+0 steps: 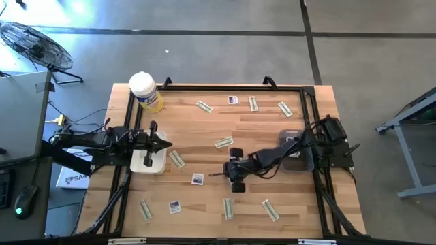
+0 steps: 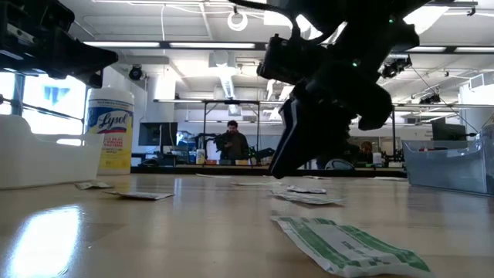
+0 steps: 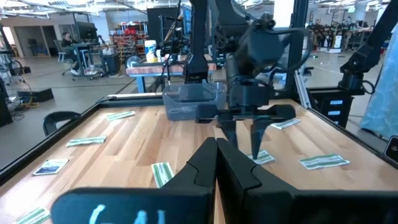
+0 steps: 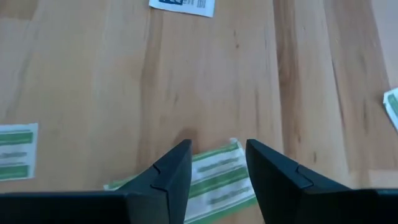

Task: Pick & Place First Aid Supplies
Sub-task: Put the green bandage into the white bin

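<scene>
The room is brightly and evenly lit by ceiling strip lights [image 2: 193,44] seen in the low view. A window [image 2: 31,93] glares white beside the canister [image 2: 109,130], and the desk [image 2: 93,232] below it shows a pale sheen. The nearest strip [image 2: 347,243] is blurred. The right pincer [image 4: 217,163] casts a soft shadow on the wood.

Your right gripper [image 1: 228,178] hangs mid-table with a green strip at its 10 o'clock. A white square packet [image 1: 197,180] lies near at 9, strips [image 1: 228,208] at 6. The canister [image 1: 145,92] blocks the far 10 o'clock corner.
</scene>
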{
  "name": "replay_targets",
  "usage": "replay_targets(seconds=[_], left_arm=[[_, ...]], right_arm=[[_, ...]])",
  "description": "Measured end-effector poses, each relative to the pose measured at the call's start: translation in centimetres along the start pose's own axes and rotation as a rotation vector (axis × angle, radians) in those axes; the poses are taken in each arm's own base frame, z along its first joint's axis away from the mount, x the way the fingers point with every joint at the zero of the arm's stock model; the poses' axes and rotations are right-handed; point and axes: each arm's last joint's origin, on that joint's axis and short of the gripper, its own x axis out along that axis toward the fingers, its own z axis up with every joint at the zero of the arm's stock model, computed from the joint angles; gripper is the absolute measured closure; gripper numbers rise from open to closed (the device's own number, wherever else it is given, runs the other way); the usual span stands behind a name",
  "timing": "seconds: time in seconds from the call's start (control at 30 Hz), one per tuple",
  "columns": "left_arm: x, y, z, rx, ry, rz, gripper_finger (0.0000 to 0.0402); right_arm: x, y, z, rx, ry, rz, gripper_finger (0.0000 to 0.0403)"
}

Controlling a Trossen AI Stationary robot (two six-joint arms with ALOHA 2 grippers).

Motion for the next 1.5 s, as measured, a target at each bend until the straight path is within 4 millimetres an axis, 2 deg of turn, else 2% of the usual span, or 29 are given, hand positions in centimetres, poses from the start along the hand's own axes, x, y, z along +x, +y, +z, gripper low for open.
replay_targets(seconds=[0.17,0.27,0.4,0.97,1.17,1.5], left_arm=[[0.0,0.0,0.0,-0.027,0.0,-0.002,0.0401],[0.0,0.0,0.0,-0.027,0.0,0.001,0.0401],[0.0,0.0,0.0,-0.027,0.002,0.001,0.0401],[-0.1,0.0,0.7,-0.062,-0.035,0.001,0.0401],[-0.2,0.1,1.1,-0.113,-0.047,0.0,0.0401],[-0.2,0.2,1.0,-0.078,-0.028,0.066,0.0401]], right_arm=[[0.7,-1.5,0.0,-0.071,0.02,0.043,0.0259],[1.9,-2.3,-0.5,-0.061,0.045,0.087,0.0259],[2.5,-2.8,-0.7,-0.061,0.06,0.095,0.0261],[2.7,-3.4,-0.8,-0.013,0.066,0.063,0.0349],[2.8,-3.3,-0.4,-0.012,0.02,0.049,0.0368],[2.6,-3.4,0.1,0.017,-0.037,0.027,0.04]])
